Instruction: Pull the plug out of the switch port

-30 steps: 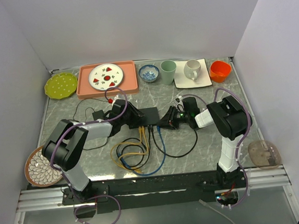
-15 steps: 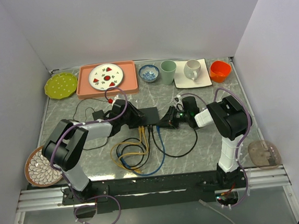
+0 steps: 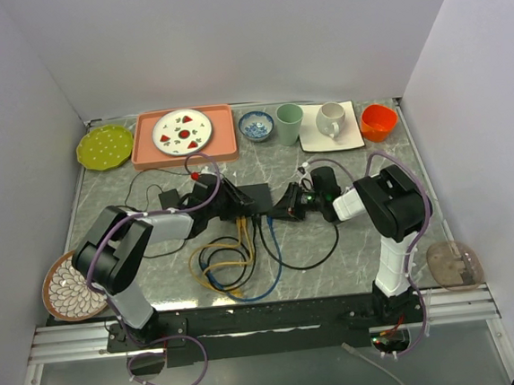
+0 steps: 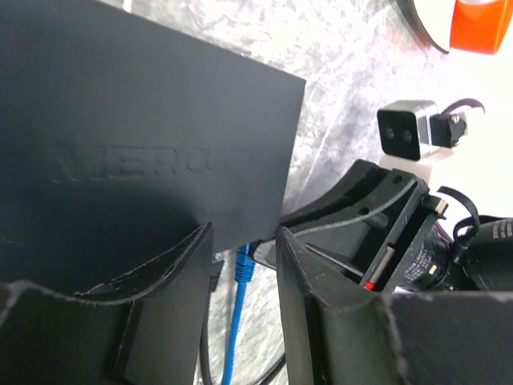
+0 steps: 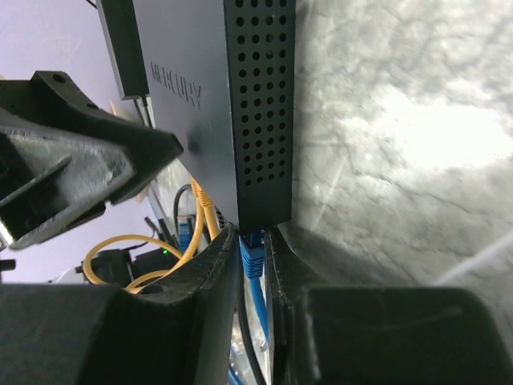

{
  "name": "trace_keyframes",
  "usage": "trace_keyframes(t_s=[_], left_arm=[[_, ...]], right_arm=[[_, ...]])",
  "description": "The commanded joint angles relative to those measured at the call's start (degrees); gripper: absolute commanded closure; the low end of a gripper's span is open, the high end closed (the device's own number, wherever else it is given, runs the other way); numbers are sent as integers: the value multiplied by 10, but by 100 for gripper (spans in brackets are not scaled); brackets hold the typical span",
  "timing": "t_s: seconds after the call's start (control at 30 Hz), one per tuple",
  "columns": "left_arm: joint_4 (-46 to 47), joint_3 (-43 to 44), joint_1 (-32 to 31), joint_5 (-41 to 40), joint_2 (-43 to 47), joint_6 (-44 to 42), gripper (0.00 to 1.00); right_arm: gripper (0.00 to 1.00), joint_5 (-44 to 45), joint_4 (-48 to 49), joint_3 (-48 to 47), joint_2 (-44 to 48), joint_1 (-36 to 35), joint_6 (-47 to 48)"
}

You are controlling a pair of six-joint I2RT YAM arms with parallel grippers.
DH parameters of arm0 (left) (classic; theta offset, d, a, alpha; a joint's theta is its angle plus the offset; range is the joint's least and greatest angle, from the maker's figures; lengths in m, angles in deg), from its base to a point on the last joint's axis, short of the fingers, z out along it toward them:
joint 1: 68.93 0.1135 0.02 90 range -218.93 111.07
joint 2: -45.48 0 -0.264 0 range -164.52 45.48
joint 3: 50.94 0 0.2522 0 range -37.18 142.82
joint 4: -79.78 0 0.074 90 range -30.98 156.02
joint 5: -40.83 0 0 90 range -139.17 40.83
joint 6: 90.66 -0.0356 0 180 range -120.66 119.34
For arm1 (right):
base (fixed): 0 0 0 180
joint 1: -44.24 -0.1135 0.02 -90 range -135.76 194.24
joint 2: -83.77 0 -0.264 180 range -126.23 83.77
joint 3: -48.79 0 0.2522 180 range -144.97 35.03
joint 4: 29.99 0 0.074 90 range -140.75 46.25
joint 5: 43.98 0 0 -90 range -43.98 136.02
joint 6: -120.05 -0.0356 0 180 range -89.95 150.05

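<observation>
Looped yellow, blue and black cables (image 3: 217, 266) crowd the sockets at 6 o'clock of the flat matte black switch box (image 3: 259, 194), which lies mid-table. The blue plug (image 5: 252, 261) sits in its corner socket, pinched between the right claw's (image 5: 252, 237) narrowly parted fingers. The left claw (image 4: 243, 233), half-spread, straddles the switch's corner; I cannot tell whether it grips.

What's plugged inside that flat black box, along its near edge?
A blue plug at the switch's corner, between the right gripper's fingers, plus yellow and black cables. The sockets themselves are hidden.
</observation>
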Motion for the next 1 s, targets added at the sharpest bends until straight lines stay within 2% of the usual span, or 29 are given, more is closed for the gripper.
trace_keyframes(t_s=[0.0,0.43,0.7,0.97], left_arm=[[32,-3,-5,23,7,6,57],[23,42,-26,29,-46,5,57],[12,42,-26,4,-52,8,57],[27,31,-28,28,-51,13,57]], right_arm=[[100,137,-115,30,-37,-13,47],[100,136,-104,42,-40,-13,60],[100,119,-79,49,-49,-14,33],[100,97,-51,51,-62,-16,11]])
